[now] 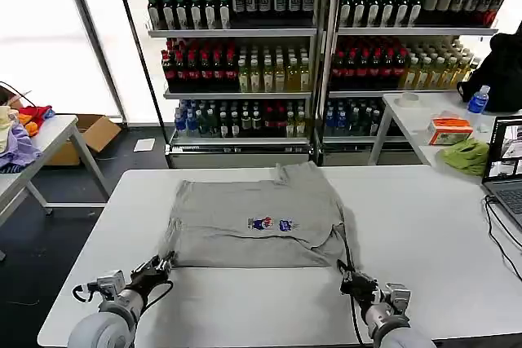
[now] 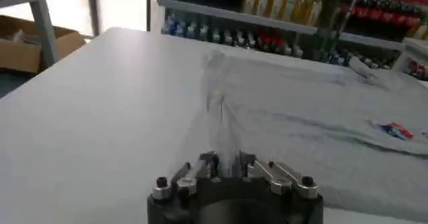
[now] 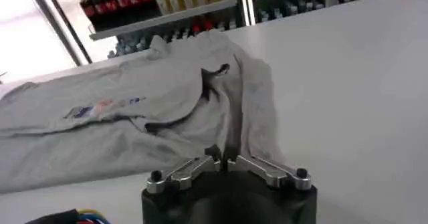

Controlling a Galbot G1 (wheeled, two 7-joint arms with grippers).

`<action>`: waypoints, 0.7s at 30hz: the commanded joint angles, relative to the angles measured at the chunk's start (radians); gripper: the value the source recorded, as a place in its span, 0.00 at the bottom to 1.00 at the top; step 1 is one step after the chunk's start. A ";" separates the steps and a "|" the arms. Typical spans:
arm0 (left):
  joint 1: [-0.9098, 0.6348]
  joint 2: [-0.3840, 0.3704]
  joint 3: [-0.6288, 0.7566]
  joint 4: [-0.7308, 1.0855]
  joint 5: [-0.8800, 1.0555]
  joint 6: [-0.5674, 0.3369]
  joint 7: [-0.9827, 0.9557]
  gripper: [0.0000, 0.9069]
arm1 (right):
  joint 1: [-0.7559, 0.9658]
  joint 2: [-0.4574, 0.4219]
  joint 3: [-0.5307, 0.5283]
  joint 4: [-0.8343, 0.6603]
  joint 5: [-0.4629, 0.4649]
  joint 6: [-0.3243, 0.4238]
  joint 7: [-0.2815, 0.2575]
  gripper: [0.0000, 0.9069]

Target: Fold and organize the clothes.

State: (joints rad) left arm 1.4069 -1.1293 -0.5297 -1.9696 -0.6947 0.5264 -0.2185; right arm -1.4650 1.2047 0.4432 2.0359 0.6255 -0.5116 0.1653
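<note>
Light grey short-sleeved cotton shirt (image 1: 257, 222) with small multicoloured chest print lay mid-table on the white table (image 1: 424, 242), long axis 9-to-3, near hem corners pinched by the closed left gripper (image 1: 161, 266) at 7 and the closed right gripper (image 1: 346, 277) at 5.

Chest print (image 1: 272, 224) on the grey shirt (image 1: 245, 238) too small to read.

Right gripper (image 3: 224, 160) apparently pinching shirt (image 3: 154, 105) corner.
</note>
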 commanded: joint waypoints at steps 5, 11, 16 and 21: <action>0.225 -0.032 -0.067 -0.225 0.014 0.020 -0.001 0.00 | -0.163 -0.083 0.043 0.174 0.077 -0.012 -0.011 0.00; 0.363 -0.091 -0.101 -0.315 0.028 0.051 -0.002 0.00 | -0.251 -0.102 0.112 0.252 0.085 -0.033 -0.024 0.00; 0.471 -0.120 -0.143 -0.350 0.049 0.051 0.041 0.00 | -0.333 -0.099 0.155 0.263 0.066 -0.038 -0.050 0.00; 0.504 -0.152 -0.168 -0.358 0.120 0.051 0.094 0.00 | -0.352 -0.086 0.174 0.258 0.024 -0.066 -0.069 0.00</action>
State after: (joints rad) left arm 1.7331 -1.2239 -0.6432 -2.2389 -0.6494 0.5665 -0.1932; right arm -1.7287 1.1281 0.5739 2.2460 0.6712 -0.5562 0.1122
